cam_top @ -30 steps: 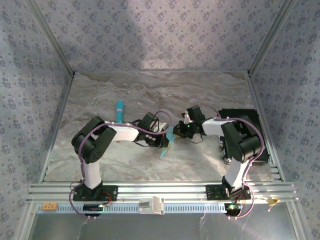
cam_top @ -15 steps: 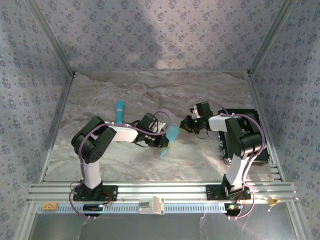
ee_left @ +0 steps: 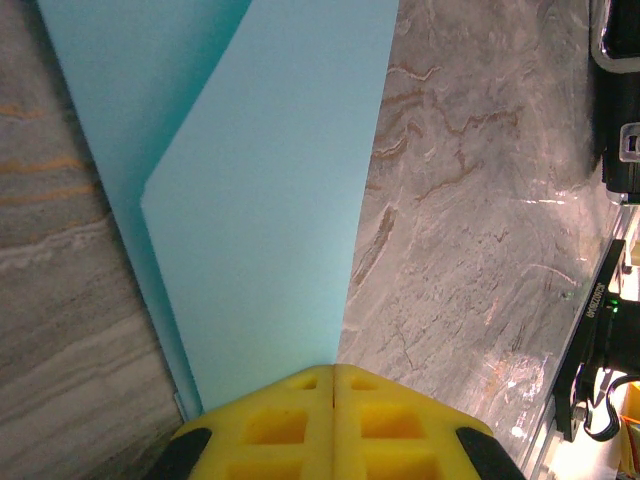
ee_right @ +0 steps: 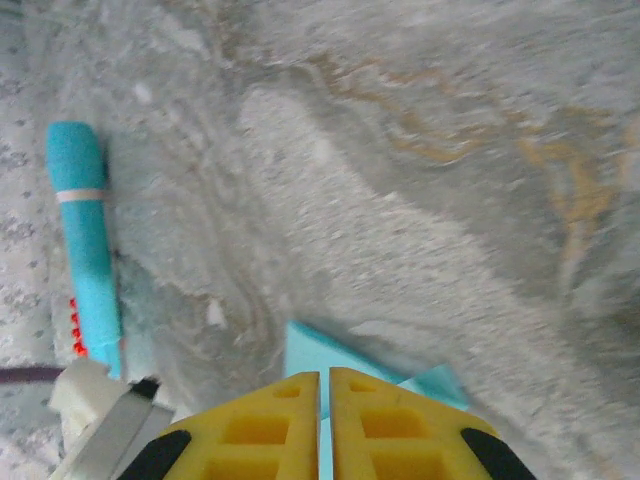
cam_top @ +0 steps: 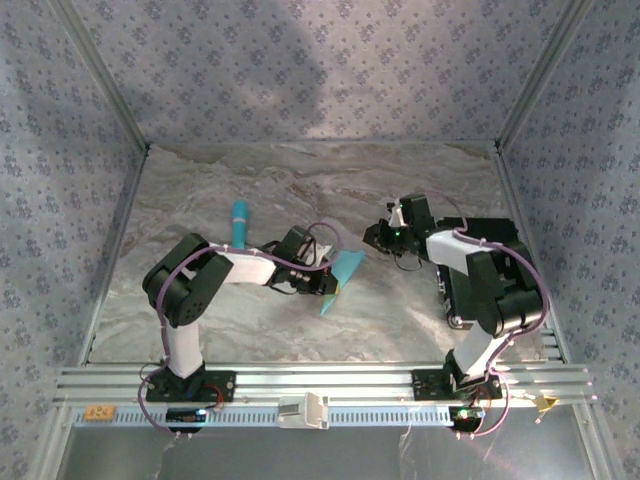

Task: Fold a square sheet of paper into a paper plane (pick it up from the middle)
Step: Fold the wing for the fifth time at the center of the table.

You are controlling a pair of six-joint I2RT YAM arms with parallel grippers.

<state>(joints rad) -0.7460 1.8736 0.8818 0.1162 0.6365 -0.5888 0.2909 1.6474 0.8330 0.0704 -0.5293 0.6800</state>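
Light cyan-blue and thin, the folded sheet of paper [ee_left: 270, 200] is clamped at its near end between the yellow fingers of the left gripper [ee_left: 333, 372], whose jaws are pressed together on it. In the left wrist view the sheet runs away from the fingertips over the grey marbled tabletop [ee_left: 470, 230]. One layer lies over another, and a slanted folded edge crosses the upper part. From the top camera the same paper [cam_top: 345, 268] shows as a narrow, pointed shape near the middle of the table. It sits at the tip of the left gripper [cam_top: 328, 284], with its lower point toward the arm bases. The right gripper [cam_top: 373, 235] is just beyond the paper's far right end and apart from it. In its wrist view its yellow fingers [ee_right: 270, 420] stand closed, with a hairline slit between them and nothing gripped. A corner of the paper [ee_right: 305, 347] lies on the table just past their tips. A thick turquoise roll with a pale band lies on the table left of the paper, well apart from it. A black box [cam_top: 497, 228] sits at the table's right side behind the right arm.
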